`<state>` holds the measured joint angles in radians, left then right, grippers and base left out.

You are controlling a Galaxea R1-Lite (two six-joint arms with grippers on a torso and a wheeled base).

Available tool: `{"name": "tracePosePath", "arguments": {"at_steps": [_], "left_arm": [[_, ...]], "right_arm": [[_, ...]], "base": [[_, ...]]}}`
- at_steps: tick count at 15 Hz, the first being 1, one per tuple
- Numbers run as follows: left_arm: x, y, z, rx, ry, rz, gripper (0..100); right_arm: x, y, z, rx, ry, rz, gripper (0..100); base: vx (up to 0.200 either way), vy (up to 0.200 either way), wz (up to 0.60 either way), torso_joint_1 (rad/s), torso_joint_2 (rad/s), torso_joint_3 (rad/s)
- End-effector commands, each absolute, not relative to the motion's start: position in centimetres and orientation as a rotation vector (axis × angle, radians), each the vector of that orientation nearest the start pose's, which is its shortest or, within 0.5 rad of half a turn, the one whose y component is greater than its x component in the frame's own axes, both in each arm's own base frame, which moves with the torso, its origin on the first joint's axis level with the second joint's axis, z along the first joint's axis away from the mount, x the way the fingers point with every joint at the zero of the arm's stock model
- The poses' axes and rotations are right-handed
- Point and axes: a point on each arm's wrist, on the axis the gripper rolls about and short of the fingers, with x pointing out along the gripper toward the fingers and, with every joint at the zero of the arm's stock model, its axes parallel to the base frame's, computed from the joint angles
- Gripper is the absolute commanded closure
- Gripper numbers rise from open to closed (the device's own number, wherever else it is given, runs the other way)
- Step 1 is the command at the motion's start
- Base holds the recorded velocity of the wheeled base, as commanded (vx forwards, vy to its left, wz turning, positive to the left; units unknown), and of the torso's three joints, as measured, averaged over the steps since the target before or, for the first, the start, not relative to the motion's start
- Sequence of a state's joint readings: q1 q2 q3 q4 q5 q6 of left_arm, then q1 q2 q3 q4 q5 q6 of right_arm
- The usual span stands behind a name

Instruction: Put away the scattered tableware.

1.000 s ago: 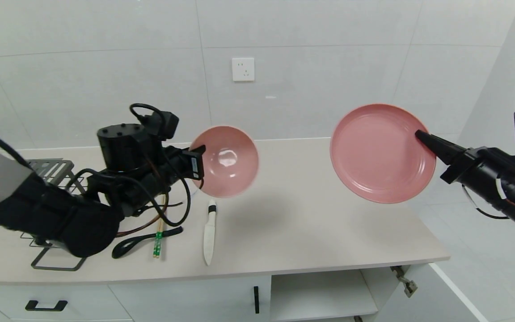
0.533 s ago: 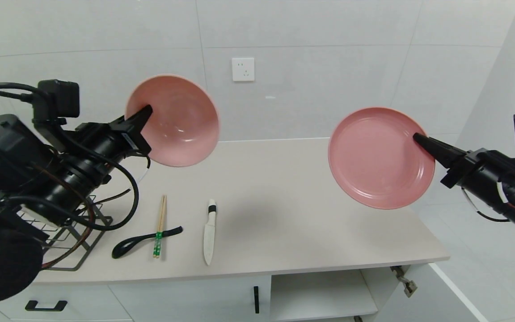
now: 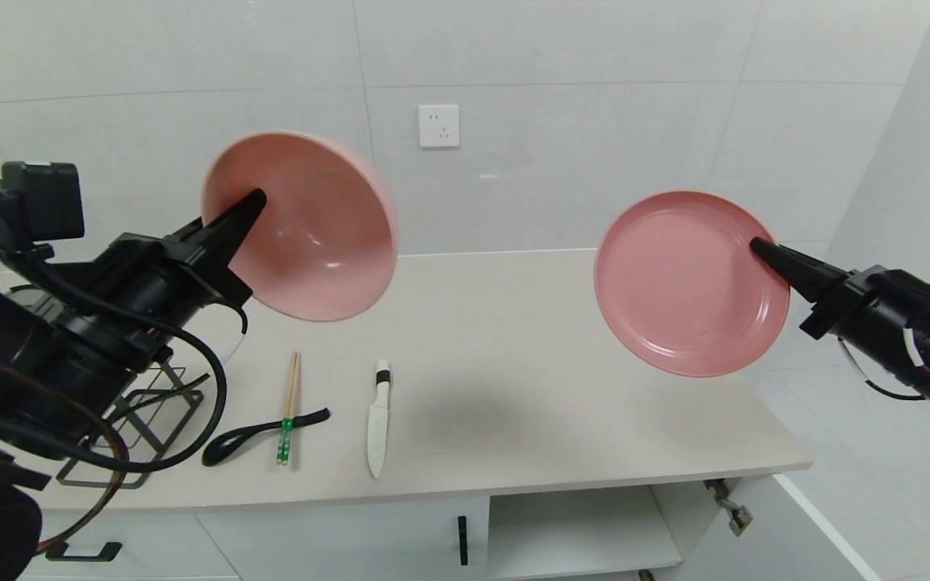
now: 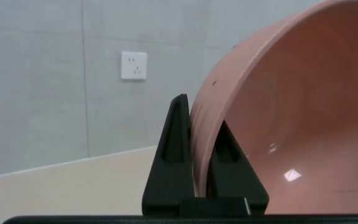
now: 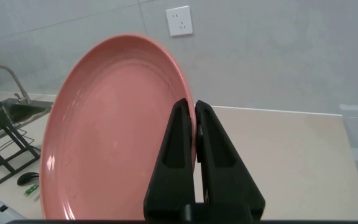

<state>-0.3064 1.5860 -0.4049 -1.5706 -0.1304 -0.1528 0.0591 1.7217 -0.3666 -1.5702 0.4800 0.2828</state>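
My left gripper [image 3: 251, 203] is shut on the rim of a pink bowl [image 3: 312, 234], held high above the counter's left half with its hollow facing me. In the left wrist view the bowl [image 4: 291, 112] sits clamped between the fingers [image 4: 179, 143]. My right gripper [image 3: 756, 246] is shut on the edge of a pink plate [image 3: 683, 282], held upright in the air over the counter's right end. The right wrist view shows the plate [image 5: 110, 130] on edge. On the counter lie wooden chopsticks [image 3: 289, 407], a black spoon [image 3: 259, 434] and a white knife [image 3: 379, 420].
A black wire dish rack [image 3: 138, 420] stands at the counter's left, partly behind my left arm. A wall socket [image 3: 439, 125] is on the tiled wall. Below the counter [image 3: 529, 363] are drawers and an open cupboard shelf [image 3: 586, 541]. A sink tap [image 5: 5, 78] shows in the right wrist view.
My left arm has lifted the bowl up and to the left, away from the counter's middle, uncovering the chopsticks and spoon. The right arm with the plate has barely moved.
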Motion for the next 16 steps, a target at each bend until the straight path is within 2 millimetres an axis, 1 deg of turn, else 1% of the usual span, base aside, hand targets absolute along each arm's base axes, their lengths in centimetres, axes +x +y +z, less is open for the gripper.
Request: {"name": "tracePosePath", "arguments": {"at_steps": [1, 2, 3, 4, 5, 6, 8, 10, 12, 13, 14, 15, 16], "left_arm": [[19.1, -6.1, 18.0, -0.189, -0.239, -0.448, 100], [18.0, -5.9, 17.3, -0.205, -0.208, -0.459, 100], [17.6, -6.1, 17.1, -0.226, -0.190, -0.480, 100], [17.2, -6.7, 16.8, -0.293, -0.148, -0.558, 100], [17.0, -6.8, 16.8, -0.357, -0.127, -0.586, 100], [16.9, -6.8, 16.6, -0.407, -0.105, -0.593, 100], [15.7, -6.6, 15.7, -0.466, -0.041, -0.602, 100], [15.7, -6.6, 15.5, -0.484, -0.025, -0.597, 100], [15.8, -6.6, 14.6, -0.398, 0.018, -0.576, 100], [15.7, -6.6, 13.4, -0.295, 0.096, -0.557, 100], [15.7, -6.6, 13.4, -0.290, 0.100, -0.559, 100], [15.6, -7.4, 13.2, -0.232, 0.103, -0.599, 100], [15.8, -7.6, 13.5, -0.220, 0.085, -0.605, 100]], "right_arm": [[25.1, 2.9, 16.3, 0.231, -0.133, 0.574, 100], [24.8, 2.9, 16.5, 0.230, -0.137, 0.576, 100], [24.7, 2.9, 16.5, 0.229, -0.138, 0.576, 100], [24.6, 3.1, 16.6, 0.230, -0.140, 0.587, 100], [24.6, 3.3, 16.6, 0.229, -0.140, 0.593, 100], [24.6, 3.3, 16.6, 0.229, -0.138, 0.596, 100], [24.7, 3.4, 16.7, 0.229, -0.147, 0.597, 100], [24.8, 3.4, 16.8, 0.223, -0.153, 0.598, 100], [24.8, 3.3, 16.8, 0.181, -0.165, 0.590, 100], [24.7, 3.4, 16.7, 0.149, -0.170, 0.588, 100], [24.7, 3.4, 16.7, 0.148, -0.169, 0.588, 100], [24.8, 3.6, 16.5, 0.102, -0.177, 0.591, 100], [24.8, 3.6, 16.5, 0.090, -0.180, 0.591, 100]], "base": [[0.000, 0.000, 0.00, 0.000, 0.00, 0.000], [0.000, 0.000, 0.00, 0.000, 0.00, 0.000], [0.000, 0.000, 0.00, 0.000, 0.00, 0.000], [0.000, 0.000, 0.00, 0.000, 0.00, 0.000], [0.000, 0.000, 0.00, 0.000, 0.00, 0.000], [0.000, 0.000, 0.00, 0.000, 0.00, 0.000], [0.000, 0.000, 0.00, 0.000, 0.00, 0.000], [0.000, 0.000, 0.00, 0.000, 0.00, 0.000], [0.000, 0.000, 0.00, 0.000, 0.00, 0.000], [0.000, 0.000, 0.00, 0.000, 0.00, 0.000], [0.000, 0.000, 0.00, 0.000, 0.00, 0.000], [0.000, 0.000, 0.00, 0.000, 0.00, 0.000], [0.000, 0.000, 0.00, 0.000, 0.00, 0.000]]}}
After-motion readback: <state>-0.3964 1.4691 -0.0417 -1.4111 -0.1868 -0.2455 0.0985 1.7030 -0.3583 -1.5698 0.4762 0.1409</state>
